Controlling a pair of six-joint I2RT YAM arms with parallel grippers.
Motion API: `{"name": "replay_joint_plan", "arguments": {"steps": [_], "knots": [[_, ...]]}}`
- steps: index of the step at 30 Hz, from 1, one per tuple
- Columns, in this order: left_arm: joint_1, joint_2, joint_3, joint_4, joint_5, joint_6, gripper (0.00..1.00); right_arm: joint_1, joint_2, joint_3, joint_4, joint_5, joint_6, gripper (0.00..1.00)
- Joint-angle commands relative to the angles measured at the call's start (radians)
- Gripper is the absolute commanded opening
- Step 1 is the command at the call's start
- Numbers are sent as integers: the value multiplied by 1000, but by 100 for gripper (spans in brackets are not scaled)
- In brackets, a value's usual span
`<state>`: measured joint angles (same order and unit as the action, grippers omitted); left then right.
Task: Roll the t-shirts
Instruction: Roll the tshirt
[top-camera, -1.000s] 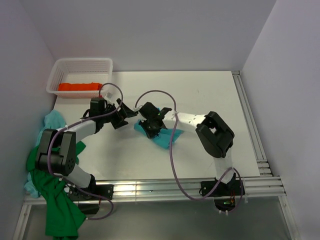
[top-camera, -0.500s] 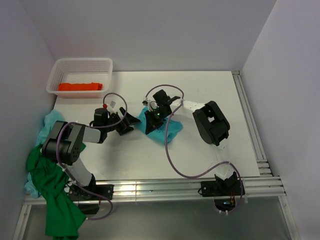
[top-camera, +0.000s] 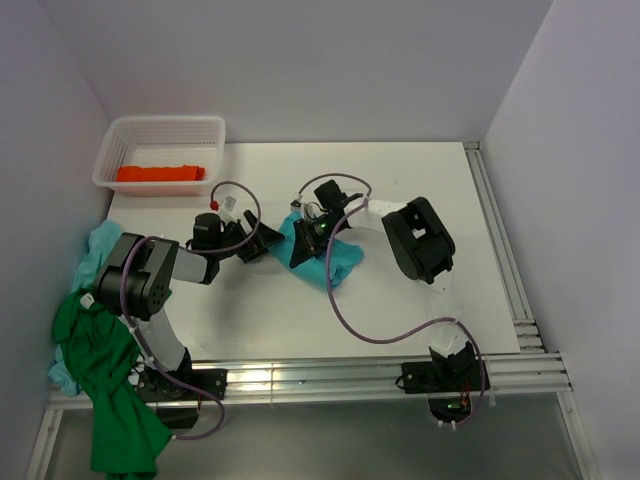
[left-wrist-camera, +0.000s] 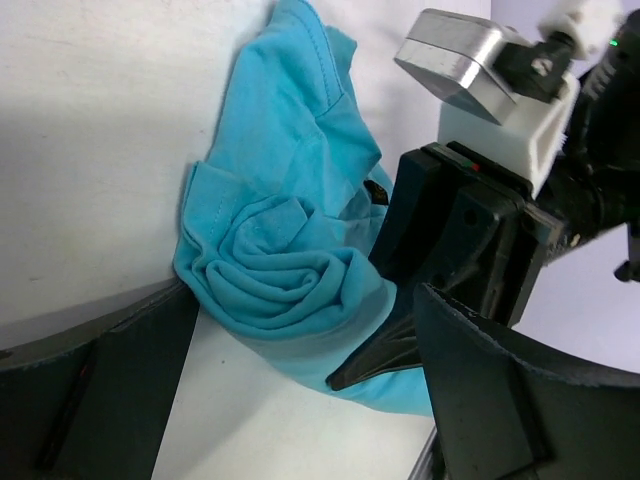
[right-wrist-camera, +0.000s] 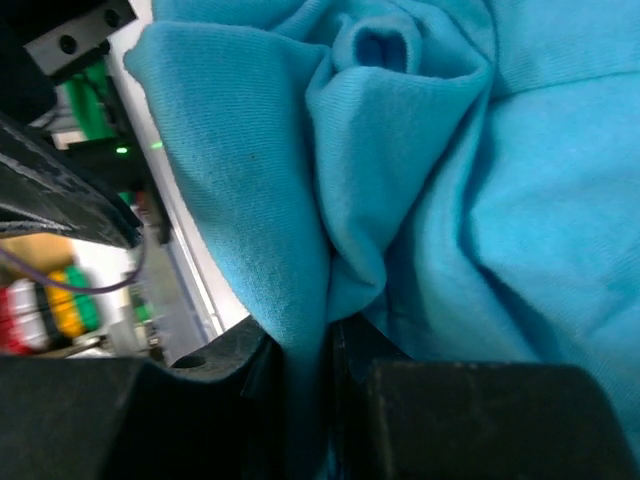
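Observation:
The turquoise t-shirt (top-camera: 332, 260) lies bunched mid-table, one end wound into a loose roll (left-wrist-camera: 275, 265). My right gripper (top-camera: 306, 238) is shut on a fold of the turquoise t-shirt (right-wrist-camera: 450, 190), which is pinched between its fingers (right-wrist-camera: 230, 400). My left gripper (top-camera: 263, 240) is open, its jaws on either side of the roll's end in the left wrist view (left-wrist-camera: 300, 400), and the left finger touches the cloth. The orange t-shirt (top-camera: 160, 173) lies in the basket. The dark green t-shirt (top-camera: 110, 385) and the pale blue one (top-camera: 100, 245) hang at the table's left edge.
A white mesh basket (top-camera: 165, 122) stands at the back left corner. Purple cables loop over both arms. Metal rails run along the near edge (top-camera: 330, 378) and the right edge (top-camera: 500, 250) of the table. Walls close in on three sides.
My right gripper has turned almost in place, still holding the turquoise cloth. My left arm has dropped low and its gripper has closed in on the roll's end.

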<state>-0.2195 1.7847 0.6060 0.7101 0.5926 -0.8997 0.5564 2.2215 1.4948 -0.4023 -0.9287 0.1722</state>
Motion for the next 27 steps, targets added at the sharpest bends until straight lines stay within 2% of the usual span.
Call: {"name": "replay_joint_plan", "arguments": {"steps": [1, 6, 9, 12, 16, 21, 27], "knots": [[0, 13, -63, 77, -89, 45, 95, -12, 64, 2, 13, -47, 38, 0], [2, 70, -132, 274, -86, -7, 94, -36, 75, -2, 45, -59, 96, 0], [9, 91, -170, 337, -102, -13, 95, -47, 75, -10, 66, -64, 134, 0], [11, 145, -154, 353, -91, -14, 94, -50, 73, -10, 71, -59, 153, 0], [11, 215, -132, 400, -89, -34, 86, -50, 79, -5, 72, -59, 164, 0], [11, 222, -227, 485, -157, -61, 88, -53, 96, 4, 71, -58, 179, 0], [5, 289, -258, 577, -154, -119, 88, -64, 84, -27, 125, -79, 219, 0]]}}
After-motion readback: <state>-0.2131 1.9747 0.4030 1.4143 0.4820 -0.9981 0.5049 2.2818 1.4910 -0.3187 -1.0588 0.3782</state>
